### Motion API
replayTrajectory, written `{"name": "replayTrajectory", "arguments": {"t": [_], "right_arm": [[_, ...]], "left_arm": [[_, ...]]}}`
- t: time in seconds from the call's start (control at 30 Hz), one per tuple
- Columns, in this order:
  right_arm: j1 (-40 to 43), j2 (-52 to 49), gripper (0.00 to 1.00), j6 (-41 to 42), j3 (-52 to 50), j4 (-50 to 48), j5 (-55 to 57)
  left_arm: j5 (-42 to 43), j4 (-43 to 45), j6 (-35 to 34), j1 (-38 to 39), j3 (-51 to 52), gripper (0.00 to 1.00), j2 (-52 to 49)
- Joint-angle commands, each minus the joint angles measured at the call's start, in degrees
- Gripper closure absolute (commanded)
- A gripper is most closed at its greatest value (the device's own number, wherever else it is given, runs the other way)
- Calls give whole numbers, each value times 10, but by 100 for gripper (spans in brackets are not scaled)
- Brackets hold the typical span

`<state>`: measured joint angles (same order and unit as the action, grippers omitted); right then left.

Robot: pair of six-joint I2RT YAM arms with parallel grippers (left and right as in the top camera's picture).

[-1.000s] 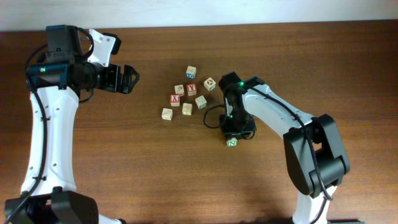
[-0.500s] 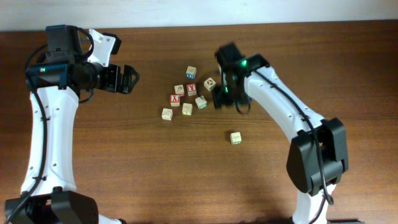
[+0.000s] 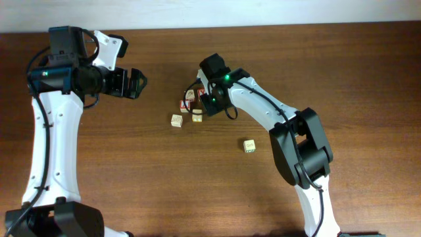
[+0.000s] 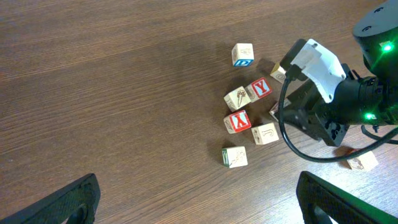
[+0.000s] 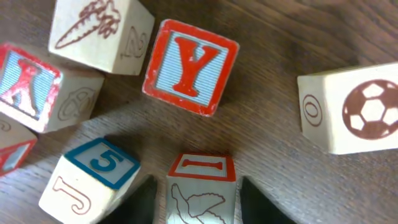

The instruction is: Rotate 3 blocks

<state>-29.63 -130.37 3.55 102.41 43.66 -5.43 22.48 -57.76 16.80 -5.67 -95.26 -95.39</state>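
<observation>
Closest in, at my right gripper (image 5: 199, 193), the two dark fingers (image 5: 142, 202) stand on either side of a pale block (image 5: 202, 167). It shows a red-framed I on top and a bird outline on the side facing my wrist camera. A thin gap seems to show on each side, but I cannot tell whether my pads press it or only flank it. Just beside it on the left sits a cube with a blue 5 (image 5: 93, 177), tilted to my view. Straight ahead lies the red Y cube (image 5: 189, 65). Beyond that, to the left, are the carrot cube (image 5: 99, 28) and a red-lettered cube (image 5: 25, 84), cut off by the frame edge. Off to the right stands the soccer-ball cube (image 5: 351, 115). From overhead, a lone block (image 3: 248, 145) with green print rests on the wooden table (image 3: 131, 171), well apart from the cluster. Farthest off, my left gripper (image 4: 199, 180) hangs above bare wood, its fingers (image 4: 68, 202) spread wide and holding nothing.
</observation>
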Motion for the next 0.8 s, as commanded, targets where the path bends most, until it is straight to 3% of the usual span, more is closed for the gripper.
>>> {"name": "replayTrajectory", "arguments": {"t": [0.0,0.1,0.2,0.3,0.43,0.5,0.6,0.77], "right_arm": [[-3,-3,67,-1,1,2,3],[-3,-2,75,14,2,7,3],[-3,35,77,29,38,57,1],[-3,131,79,112,108,190,1],[-5,160,79,257,72,283,45],[-11,160,79,300,-19,259,44],[-12,160,79,315,-166,147,22],[-12,159,78,330,-234,96,21]], "left_arm": [[1,0,9,0,-10,1,-3],[1,0,9,0,-10,1,-3],[1,0,9,0,-10,1,-3],[1,0,9,0,-10,1,-3],[1,0,9,0,-10,1,-3],[1,0,9,0,-10,1,-3],[1,0,9,0,-10,1,-3],[1,0,9,0,-10,1,-3]]}}
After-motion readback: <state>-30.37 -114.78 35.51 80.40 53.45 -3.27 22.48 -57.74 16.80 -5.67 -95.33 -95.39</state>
